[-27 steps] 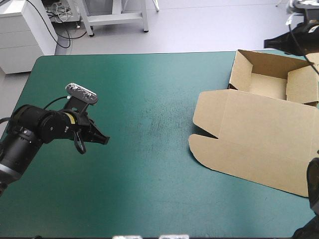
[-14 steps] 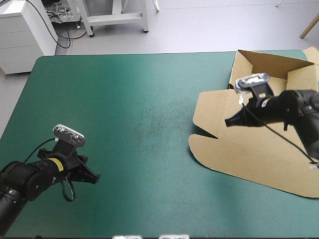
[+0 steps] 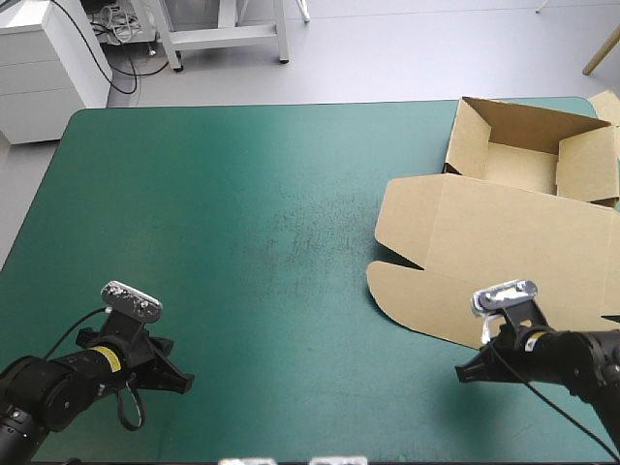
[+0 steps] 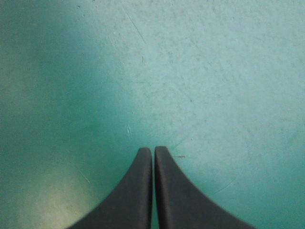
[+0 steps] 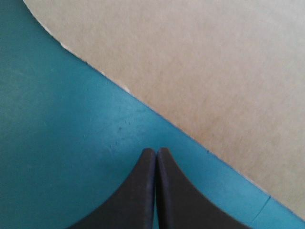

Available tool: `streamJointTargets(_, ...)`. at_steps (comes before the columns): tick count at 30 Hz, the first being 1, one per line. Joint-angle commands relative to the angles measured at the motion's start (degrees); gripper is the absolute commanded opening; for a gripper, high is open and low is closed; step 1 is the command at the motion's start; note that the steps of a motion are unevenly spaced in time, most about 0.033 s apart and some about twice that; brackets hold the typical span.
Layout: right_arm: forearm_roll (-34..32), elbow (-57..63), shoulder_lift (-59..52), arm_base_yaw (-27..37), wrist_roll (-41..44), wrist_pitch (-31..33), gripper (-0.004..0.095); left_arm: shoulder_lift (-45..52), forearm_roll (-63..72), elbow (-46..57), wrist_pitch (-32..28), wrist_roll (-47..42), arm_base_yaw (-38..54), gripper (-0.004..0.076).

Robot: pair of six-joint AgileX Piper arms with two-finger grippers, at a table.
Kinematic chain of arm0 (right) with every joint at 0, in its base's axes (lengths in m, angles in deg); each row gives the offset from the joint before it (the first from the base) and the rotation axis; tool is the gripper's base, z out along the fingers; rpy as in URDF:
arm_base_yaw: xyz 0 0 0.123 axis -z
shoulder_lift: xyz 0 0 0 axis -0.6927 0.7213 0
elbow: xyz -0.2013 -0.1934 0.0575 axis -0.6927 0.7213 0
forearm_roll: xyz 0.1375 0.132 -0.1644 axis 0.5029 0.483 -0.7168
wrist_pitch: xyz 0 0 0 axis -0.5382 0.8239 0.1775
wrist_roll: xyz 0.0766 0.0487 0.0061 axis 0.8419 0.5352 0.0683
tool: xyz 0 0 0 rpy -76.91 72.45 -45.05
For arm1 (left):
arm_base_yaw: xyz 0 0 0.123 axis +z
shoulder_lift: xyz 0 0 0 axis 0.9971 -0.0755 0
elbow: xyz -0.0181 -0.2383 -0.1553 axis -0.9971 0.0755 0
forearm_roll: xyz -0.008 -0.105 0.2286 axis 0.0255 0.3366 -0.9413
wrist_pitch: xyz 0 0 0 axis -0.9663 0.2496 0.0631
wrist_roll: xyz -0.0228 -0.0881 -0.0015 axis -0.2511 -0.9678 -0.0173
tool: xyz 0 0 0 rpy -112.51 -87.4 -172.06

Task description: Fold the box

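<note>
The brown box [image 3: 504,262] sits at the teal-green table's [image 3: 242,194] right side, tray open, lid flat. The left gripper [image 3: 182,380] and right gripper [image 3: 464,373] hang near the front edge, both pinched closed, the right beside the lid.

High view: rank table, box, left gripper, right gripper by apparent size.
1. table
2. box
3. left gripper and right gripper: they look about alike, so not ranked.

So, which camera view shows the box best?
The high view: the box shows almost whole, as an open tray. The right wrist view shows only one edge of its flat lid. The left wrist view shows only the teal-green cover.
</note>
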Motion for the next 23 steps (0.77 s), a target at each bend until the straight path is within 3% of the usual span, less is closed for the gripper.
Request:
streamJointTargets(1, 0.48, 3.38, -5.67, -0.17, -0.35, -3.23, -0.0016, 0.24, 1.29, -0.11, -2.72, -0.60, -0.31, -0.0008)
streamJointTargets(18, 0.42, 3.52, -10.80, -0.17, 1.54, -4.36, -0.0016, 0.24, 1.71, 2.63, -0.60, -0.60, -0.31, -0.0008)
streamJointTargets(23, 0.42, 3.52, -10.80, -0.17, 1.54, -4.36, -0.0016, 0.24, 3.22, 3.61, -2.53, -0.60, -0.31, -0.0008)
